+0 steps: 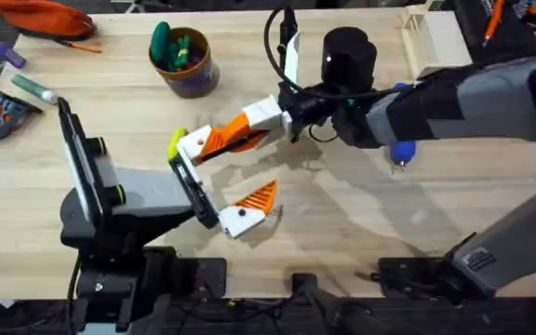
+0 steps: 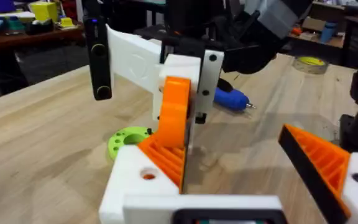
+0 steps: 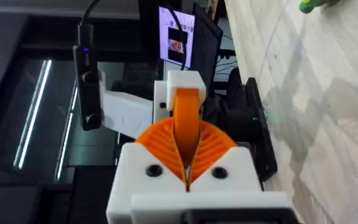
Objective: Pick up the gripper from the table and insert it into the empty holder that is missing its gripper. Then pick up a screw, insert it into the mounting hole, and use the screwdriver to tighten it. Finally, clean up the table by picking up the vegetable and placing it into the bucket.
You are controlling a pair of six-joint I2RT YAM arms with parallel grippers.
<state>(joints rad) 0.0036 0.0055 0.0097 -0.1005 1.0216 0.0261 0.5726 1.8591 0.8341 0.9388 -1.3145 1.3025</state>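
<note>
My right gripper [image 1: 252, 128] [image 3: 187, 158] reaches across the table and is shut on the orange ribbed gripper piece [image 1: 226, 139] [image 2: 176, 109] [image 3: 188, 118]. The piece's lower end lies against the white holder [image 1: 192, 145] [image 2: 132, 180] of my left arm. My left gripper [image 1: 235, 172] [image 2: 241, 158] is open, its other finger [image 2: 322, 158] carrying its orange pad. The blue screwdriver [image 1: 403, 149] [image 2: 230, 98] lies on the table under my right arm. The bucket [image 1: 186, 63] stands at the back with toys in it. A yellow-green shape [image 1: 175, 141] peeks out beside the holder; I cannot tell if it is the vegetable.
A lime-green disc with holes [image 2: 127, 139] lies on the table just beyond the holder. A pale wooden box [image 1: 431, 39] stands at the back right. An orange pouch [image 1: 45, 17] and small tools [image 1: 7, 107] sit at the far left.
</note>
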